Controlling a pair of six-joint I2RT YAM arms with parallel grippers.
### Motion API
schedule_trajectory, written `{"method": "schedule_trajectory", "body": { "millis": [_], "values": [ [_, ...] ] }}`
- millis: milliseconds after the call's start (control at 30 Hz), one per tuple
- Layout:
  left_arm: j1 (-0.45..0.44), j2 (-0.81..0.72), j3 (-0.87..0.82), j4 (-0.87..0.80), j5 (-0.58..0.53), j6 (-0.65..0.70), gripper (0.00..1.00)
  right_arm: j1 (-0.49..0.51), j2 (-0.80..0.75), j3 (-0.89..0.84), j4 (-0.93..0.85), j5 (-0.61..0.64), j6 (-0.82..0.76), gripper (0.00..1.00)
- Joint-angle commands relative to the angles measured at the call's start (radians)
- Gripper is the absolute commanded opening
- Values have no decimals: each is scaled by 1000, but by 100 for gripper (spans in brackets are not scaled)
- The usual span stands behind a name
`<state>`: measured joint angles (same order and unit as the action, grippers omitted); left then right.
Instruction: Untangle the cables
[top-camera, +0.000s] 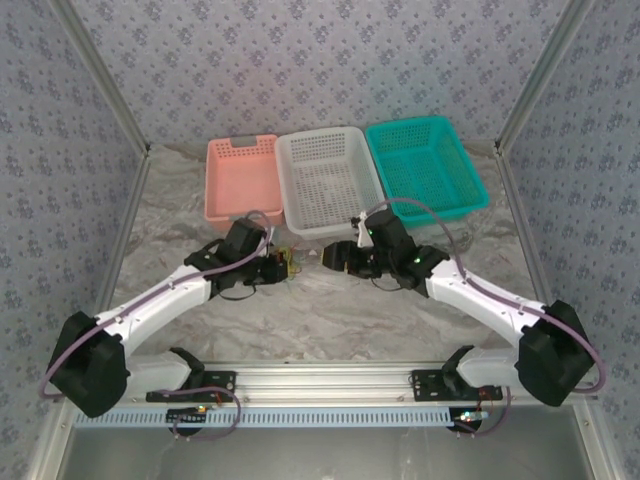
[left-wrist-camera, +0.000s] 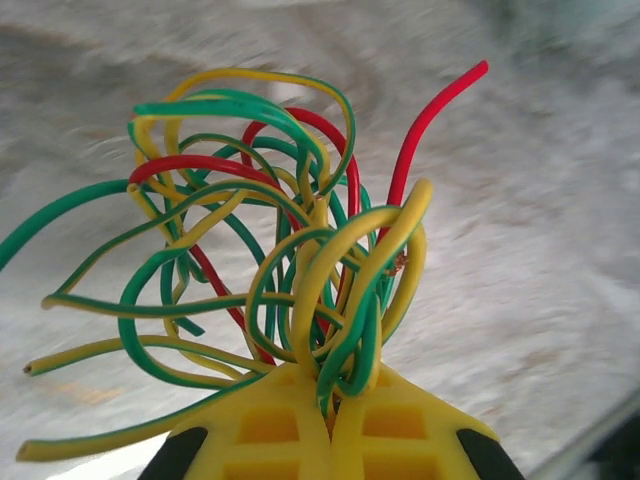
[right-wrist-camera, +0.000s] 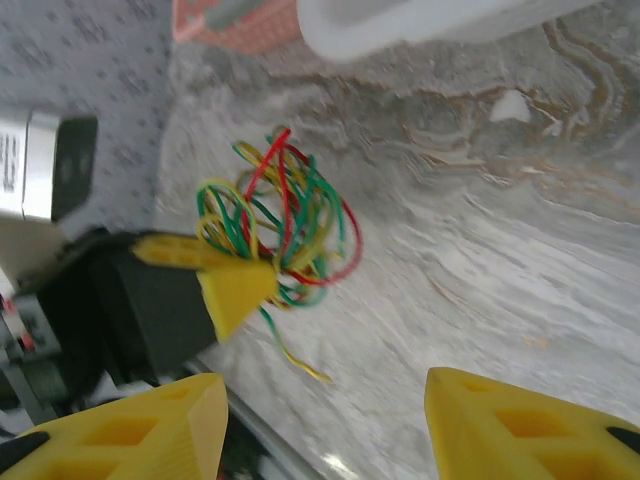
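Observation:
The cables are a tangled bunch of thin yellow, green and red wires. My left gripper is shut on the bunch, its yellow fingers pinching the wires where they meet and holding them above the table. In the top view the cables sit at the tip of the left gripper, near the table's middle. My right gripper faces them from the right, a short way off. In the right wrist view the right gripper is open with nothing between its fingers, and the cables hang ahead of it from the left gripper's fingers.
Three baskets stand in a row at the back: pink, white and teal. The white basket's front rim lies just behind both grippers. The table is covered with a marbled grey cloth.

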<state>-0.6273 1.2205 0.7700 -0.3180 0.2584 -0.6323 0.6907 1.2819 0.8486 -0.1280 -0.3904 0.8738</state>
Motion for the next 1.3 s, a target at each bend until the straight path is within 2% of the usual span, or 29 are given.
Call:
{"method": "schedule_trajectory", "body": {
  "millis": [0, 100, 233, 667, 767, 867, 900, 1000, 1100, 1200, 1267],
  "values": [
    [6, 52, 31, 248, 166, -108, 0, -8, 53, 49, 96, -94, 153, 57],
    [3, 96, 44, 333, 227, -157, 0, -13, 84, 29, 155, -96, 211, 57],
    [-8, 120, 75, 343, 253, -163, 0, -54, 88, -29, 218, -89, 273, 52],
    [-61, 165, 100, 393, 327, -192, 0, -97, 150, -50, 248, -120, 291, 51],
    [-71, 163, 98, 406, 326, -205, 0, -108, 164, -51, 257, -127, 299, 38],
    [-71, 138, 91, 392, 300, -209, 0, -125, 148, -62, 240, -115, 295, 11],
    [-71, 129, 90, 386, 291, -209, 0, -130, 136, -70, 232, -104, 292, 6],
    [-70, 96, 84, 331, 255, -212, 0, -145, 73, -90, 166, -50, 262, 0],
    [-65, 53, 67, 266, 204, -217, 1, -165, 13, -94, 82, -18, 216, 0],
    [-49, 13, 41, 219, 172, -241, 12, -179, -20, -96, 27, -12, 183, 0],
    [-35, -15, 31, 159, 127, -252, 15, -180, -30, -86, -19, -2, 155, 0]
  ]
}}
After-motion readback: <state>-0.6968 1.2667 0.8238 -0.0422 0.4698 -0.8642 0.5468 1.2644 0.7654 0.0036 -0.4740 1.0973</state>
